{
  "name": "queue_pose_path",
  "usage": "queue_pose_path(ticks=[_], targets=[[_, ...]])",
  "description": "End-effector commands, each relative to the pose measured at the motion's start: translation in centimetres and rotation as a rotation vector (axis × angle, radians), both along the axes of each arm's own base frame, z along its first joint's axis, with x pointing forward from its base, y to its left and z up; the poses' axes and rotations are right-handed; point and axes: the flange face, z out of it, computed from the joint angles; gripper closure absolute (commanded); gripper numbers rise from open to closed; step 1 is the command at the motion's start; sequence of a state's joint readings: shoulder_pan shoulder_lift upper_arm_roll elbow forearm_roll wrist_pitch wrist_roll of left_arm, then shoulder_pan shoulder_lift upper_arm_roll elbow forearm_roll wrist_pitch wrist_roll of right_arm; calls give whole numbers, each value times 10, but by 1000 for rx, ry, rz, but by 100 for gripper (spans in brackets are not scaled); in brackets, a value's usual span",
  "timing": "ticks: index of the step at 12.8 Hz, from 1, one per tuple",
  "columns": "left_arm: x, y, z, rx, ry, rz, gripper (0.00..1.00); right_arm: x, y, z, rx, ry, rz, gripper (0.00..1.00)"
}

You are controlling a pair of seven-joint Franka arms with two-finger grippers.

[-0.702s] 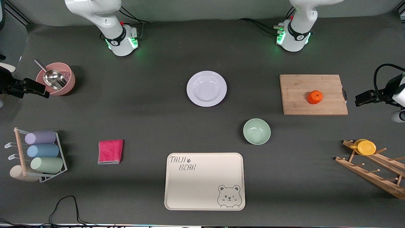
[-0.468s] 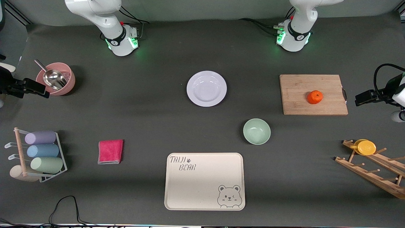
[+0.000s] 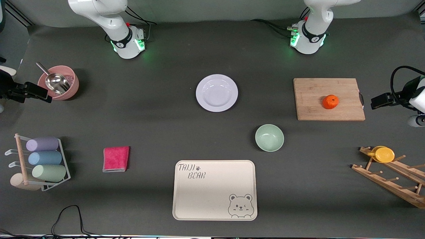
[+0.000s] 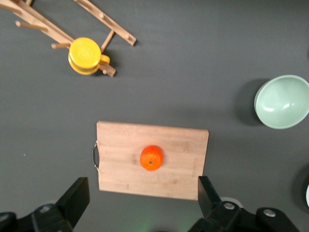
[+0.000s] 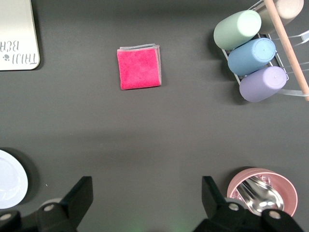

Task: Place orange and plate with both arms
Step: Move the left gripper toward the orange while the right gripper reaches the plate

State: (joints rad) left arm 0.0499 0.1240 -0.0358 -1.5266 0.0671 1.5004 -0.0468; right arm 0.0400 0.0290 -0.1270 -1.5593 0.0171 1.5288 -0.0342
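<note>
Orange (image 3: 330,101): on board (image 3: 328,99). Plate (image 3: 216,92): mid-bench (image 3: 159,116), ungrasped. Left end effector (image 4: 144,205), right end effector (image 5: 147,202): both spread wide, empty, high for approach.

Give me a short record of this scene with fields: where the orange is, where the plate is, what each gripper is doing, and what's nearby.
orange: on the cutting board, toward the left arm's end of the table
plate: bare, on the table mid-way between the two bases
left gripper: open, high over the table by the board's edge, holding nothing
right gripper: open, high over the right arm's end of the table, holding nothing
nearby: green bowl and bear tray, both nearer the camera than the plate
</note>
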Motion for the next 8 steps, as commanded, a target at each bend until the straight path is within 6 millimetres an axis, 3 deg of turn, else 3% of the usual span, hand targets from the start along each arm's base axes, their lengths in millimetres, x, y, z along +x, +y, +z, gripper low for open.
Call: queue_pose_path(ticks=[1, 4, 7, 8], targets=[[-11, -6, 14, 5, 34, 11, 0, -7, 3, 0, 3, 4, -16, 0], [-42, -8, 33, 4, 69, 15, 0, -28, 17, -2, 11, 3, -41, 0], [-102, -10, 38, 10, 68, 39, 0, -78, 32, -2, 35, -59, -69, 0], [-114, -12, 36, 10, 74, 37, 0, -88, 51, -1, 39, -60, -84, 0]])
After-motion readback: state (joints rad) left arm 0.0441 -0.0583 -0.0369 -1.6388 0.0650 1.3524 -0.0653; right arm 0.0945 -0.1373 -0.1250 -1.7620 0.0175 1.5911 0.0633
